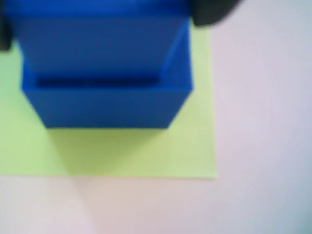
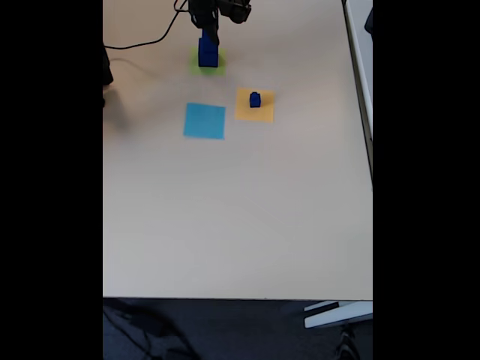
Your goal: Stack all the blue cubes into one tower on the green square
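On the green square point(image 1: 195, 146), at the table's point(image 2: 240, 225) far side: blue cubes stacked as a started tower point(image 2: 208, 51), smaller cube point(image 1: 97, 44) atop larger point(image 1: 107, 105). Gripper point(image 2: 211, 28) just above; whether pinching or spread, cannot tell. Probably placing. Next: fetching the small cube point(image 2: 255, 99) from the orange square point(image 2: 264, 112), nearer and right.

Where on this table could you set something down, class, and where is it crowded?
Free: the light-blue square is bare, and so is the wide tabletop between it and the near edge. Crowded: the green square under the tower, and the orange square holding a small blue cube.
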Robot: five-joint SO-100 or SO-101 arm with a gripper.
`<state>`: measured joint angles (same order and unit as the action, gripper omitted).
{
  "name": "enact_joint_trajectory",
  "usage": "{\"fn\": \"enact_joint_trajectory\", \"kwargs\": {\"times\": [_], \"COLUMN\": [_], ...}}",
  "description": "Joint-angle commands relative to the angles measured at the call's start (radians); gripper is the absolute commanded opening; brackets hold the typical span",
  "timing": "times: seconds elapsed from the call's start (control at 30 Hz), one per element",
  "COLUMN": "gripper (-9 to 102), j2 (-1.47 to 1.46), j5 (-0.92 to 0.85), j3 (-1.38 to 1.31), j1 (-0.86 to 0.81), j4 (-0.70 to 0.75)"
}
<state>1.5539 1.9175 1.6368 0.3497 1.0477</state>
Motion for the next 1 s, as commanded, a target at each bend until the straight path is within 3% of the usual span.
{"fn": "enact_joint_trajectory", "kwargs": {"times": [0.0, 0.97], "gripper": [14, 14], "j2": [0.075, 0.058], "j5": [-0.009, 0.012], "j3": [-0.048, -0.083], "j1": [0.005, 0.012], "j4": [0.0, 0.015]}}
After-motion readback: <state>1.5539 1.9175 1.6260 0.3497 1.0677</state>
